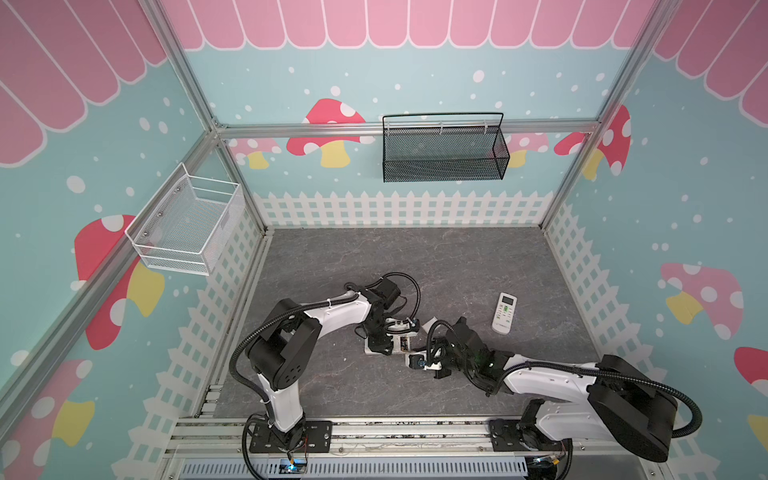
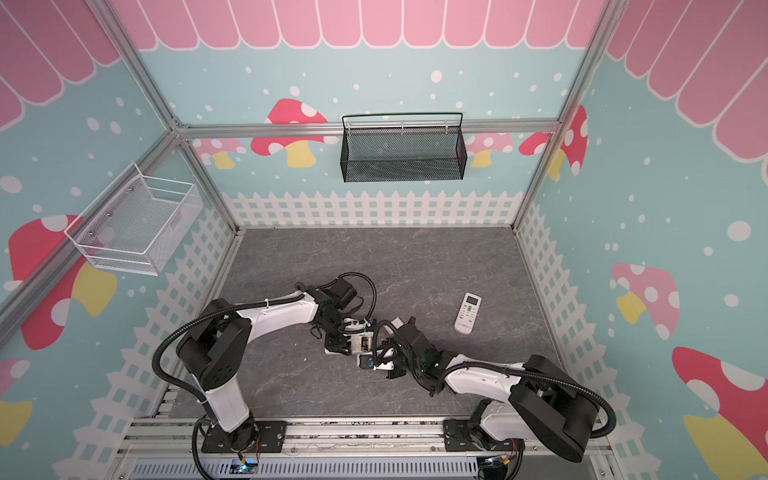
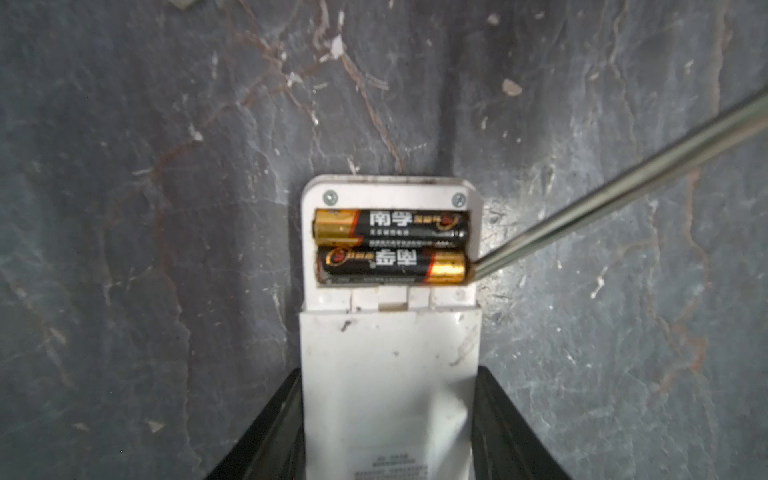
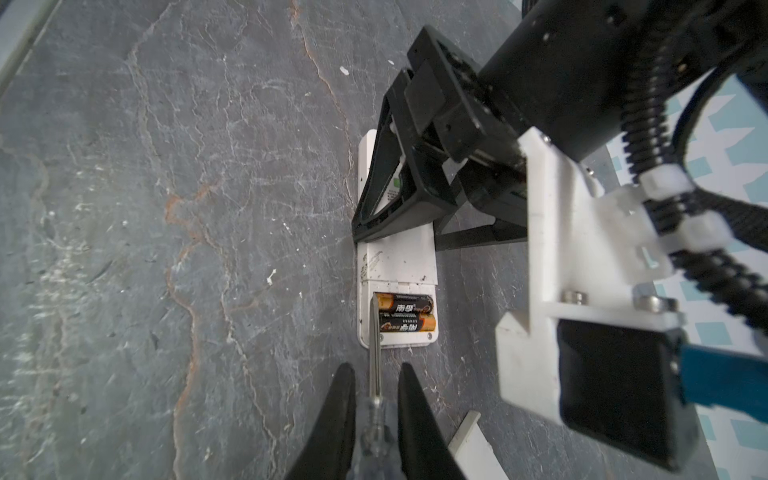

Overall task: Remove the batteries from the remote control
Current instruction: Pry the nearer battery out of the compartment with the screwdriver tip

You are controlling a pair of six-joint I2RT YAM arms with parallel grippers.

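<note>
Grey surface (image 1: 415,257) is carrying the back-up remote control (image 3: 388,332) near-centre, left pincer (image 3: 390,370) clamping its body, right pincer (image 4: 375,370) clamping the screwdriver (image 3: 623,183) with its tip digging at one gold end, both batteries (image 3: 390,230) sitting in the open bay, so next likely needs an upward lever.

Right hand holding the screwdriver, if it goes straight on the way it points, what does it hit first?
Likely the remote: the right hand, shut on the screwdriver, aims at its open end, with the tip beside the batteries.
</note>
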